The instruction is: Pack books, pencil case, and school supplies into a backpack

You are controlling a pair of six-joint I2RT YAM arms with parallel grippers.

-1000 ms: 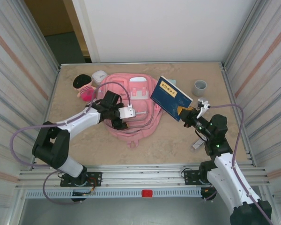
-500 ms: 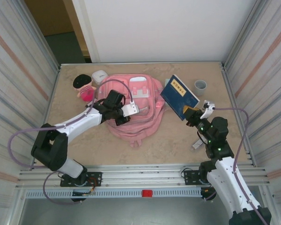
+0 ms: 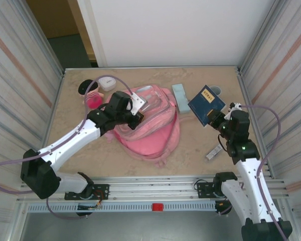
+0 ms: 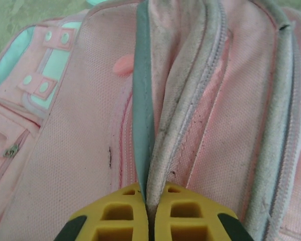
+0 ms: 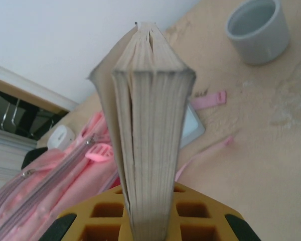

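The pink backpack (image 3: 155, 138) sprawls in the middle of the bench, its fabric grubby along the zip lines, with white patches near its far end. The left pincer (image 3: 139, 111) is clamped on a raised fold of its zip edge, the yellow tips pressed together with only cloth between them. To the right, the right pincer (image 3: 214, 119) is clamped on the near edge of the navy book (image 3: 206, 103), which stands tilted off the bench with its pages fanning loose at the top, just in front of the grey cup (image 3: 216, 90). The mint pencil case (image 3: 179, 95) lies between book and bag, and the white stick (image 3: 212, 152) lies nearer, on the right. The risks look plain: the thin pinch of cloth could slip and let the mouth fall shut, or the splayed pages could snag on the zip rim going in.
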